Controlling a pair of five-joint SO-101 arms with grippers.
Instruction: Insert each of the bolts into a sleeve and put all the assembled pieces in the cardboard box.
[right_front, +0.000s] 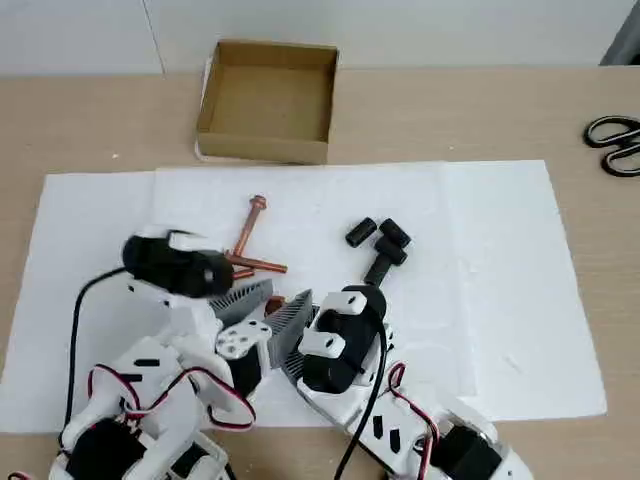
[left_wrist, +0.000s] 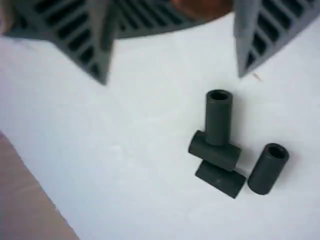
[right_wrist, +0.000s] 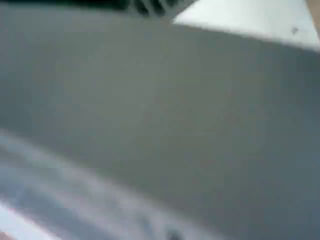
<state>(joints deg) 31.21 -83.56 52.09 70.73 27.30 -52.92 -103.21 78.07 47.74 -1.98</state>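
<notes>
Bare sheet (right_front: 315, 235) lies between the clustered sleeves (right_front: 390, 250) and bolts (right_front: 250, 228).

The high camera is fixed off my arms and looks steeply down over the table (right_front: 480, 110), with my 2 arms (right_front: 160, 380) at its near edge and the cardboard box (right_front: 268, 100) at the far side. It takes in the whole white sheet (right_front: 500, 280). My left wrist camera looks out past my own 2 grey fingers (left_wrist: 85, 40), close above that sheet, and shares the 4 black sleeves (left_wrist: 218, 117) with the high view. My right wrist camera sits hard against a blurred grey surface (right_wrist: 150, 125) that I cannot identify.
</notes>
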